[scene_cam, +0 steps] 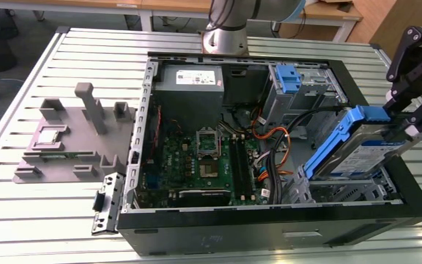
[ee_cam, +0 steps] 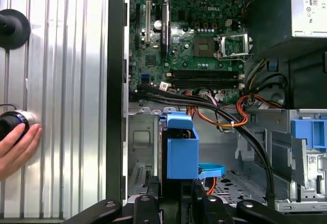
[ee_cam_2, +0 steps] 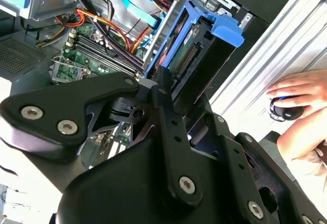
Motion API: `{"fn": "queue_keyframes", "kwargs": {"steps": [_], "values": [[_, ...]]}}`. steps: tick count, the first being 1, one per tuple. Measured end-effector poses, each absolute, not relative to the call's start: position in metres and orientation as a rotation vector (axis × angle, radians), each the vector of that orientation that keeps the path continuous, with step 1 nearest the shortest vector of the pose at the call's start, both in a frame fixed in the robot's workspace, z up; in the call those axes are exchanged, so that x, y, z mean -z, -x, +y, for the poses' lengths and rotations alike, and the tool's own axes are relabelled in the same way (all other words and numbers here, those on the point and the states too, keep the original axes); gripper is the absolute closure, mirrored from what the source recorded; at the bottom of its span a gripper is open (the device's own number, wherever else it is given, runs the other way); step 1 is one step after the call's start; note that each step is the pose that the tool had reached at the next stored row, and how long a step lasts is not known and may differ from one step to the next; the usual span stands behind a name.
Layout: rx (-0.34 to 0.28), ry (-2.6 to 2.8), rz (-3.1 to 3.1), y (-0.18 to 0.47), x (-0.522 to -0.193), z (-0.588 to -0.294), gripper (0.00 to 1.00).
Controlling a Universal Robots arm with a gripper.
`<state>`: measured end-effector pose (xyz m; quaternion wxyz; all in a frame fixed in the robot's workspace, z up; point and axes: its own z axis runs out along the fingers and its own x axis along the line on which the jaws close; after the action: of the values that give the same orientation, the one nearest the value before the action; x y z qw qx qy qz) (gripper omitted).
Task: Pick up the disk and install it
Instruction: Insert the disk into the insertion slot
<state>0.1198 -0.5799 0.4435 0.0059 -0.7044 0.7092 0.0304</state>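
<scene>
The disk [scene_cam: 357, 151] is a silver drive with a white-and-blue label and blue rails. It hangs tilted over the drive bay [scene_cam: 343, 190] in the open computer case's front corner, at the exterior view's right. My gripper [scene_cam: 405, 129] is shut on its upper end. In the second wrist view the disk [ee_cam_2: 189, 55] sits between my black fingers [ee_cam_2: 162, 89], its blue rail handle pointing away from me. In the first wrist view the disk's blue rail [ee_cam: 181, 150] stands just beyond the gripper [ee_cam: 176, 196], above the bay floor.
The black case [scene_cam: 270, 225] holds a green motherboard [scene_cam: 204, 159], a grey power supply [scene_cam: 189, 80], a bare blue bracket [scene_cam: 288, 77] and loose cables [scene_cam: 277, 137] beside the bay. A grey fixture [scene_cam: 72, 143] lies on the slatted table. A person's hand [ee_cam_2: 296, 101] rests on a knob outside the case.
</scene>
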Motion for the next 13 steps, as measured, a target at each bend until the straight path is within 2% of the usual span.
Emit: {"fn": "queue_keyframes", "kwargs": {"steps": [13], "values": [[-0.095, 2.205, 2.22, -0.12, -0.427, -0.58, 0.65]]}}
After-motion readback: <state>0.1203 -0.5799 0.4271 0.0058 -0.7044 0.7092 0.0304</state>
